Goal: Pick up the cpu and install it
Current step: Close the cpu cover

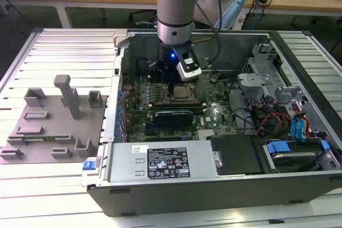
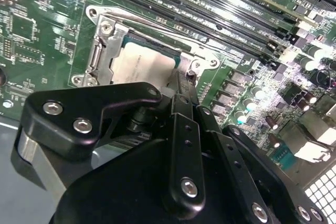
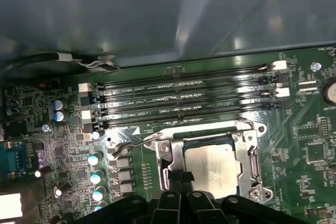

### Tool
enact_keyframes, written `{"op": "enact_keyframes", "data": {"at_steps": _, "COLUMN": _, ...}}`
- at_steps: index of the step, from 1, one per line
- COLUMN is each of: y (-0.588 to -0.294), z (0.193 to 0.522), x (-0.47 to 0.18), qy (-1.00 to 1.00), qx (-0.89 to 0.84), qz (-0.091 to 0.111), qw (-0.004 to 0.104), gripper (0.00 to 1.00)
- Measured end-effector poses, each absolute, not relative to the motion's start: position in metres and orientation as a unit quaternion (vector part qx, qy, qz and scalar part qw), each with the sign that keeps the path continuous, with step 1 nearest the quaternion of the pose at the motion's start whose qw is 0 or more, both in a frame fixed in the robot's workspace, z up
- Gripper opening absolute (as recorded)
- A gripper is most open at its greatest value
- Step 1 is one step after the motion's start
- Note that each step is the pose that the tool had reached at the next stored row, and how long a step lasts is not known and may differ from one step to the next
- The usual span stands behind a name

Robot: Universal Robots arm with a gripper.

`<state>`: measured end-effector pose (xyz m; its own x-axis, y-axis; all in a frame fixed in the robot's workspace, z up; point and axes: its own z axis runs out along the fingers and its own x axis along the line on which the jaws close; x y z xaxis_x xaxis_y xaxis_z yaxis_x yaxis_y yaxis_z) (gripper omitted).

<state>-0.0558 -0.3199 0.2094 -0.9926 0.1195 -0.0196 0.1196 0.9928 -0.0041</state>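
Cpu (image 1: 180, 93) lies flat inside the socket frame (image 3: 251, 157) on the motherboard (image 1: 214, 116), centre of the exterior view. Placement looks largely done. Pincer (image 3: 178, 177) sits low at the chip's edge; shut, gripping nothing.

The pale silver square cpu (image 3: 212, 169) lies flat inside the socket frame (image 3: 251, 162).
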Motion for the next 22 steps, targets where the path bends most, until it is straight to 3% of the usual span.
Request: {"op": "enact_keyframes", "data": {"at_steps": 22, "y": -0.3199, "z": 0.2031, "x": -0.0569, "qy": 1.0, "qx": 0.019, "qz": -0.002, "qw": 0.01, "gripper": 0.11}}
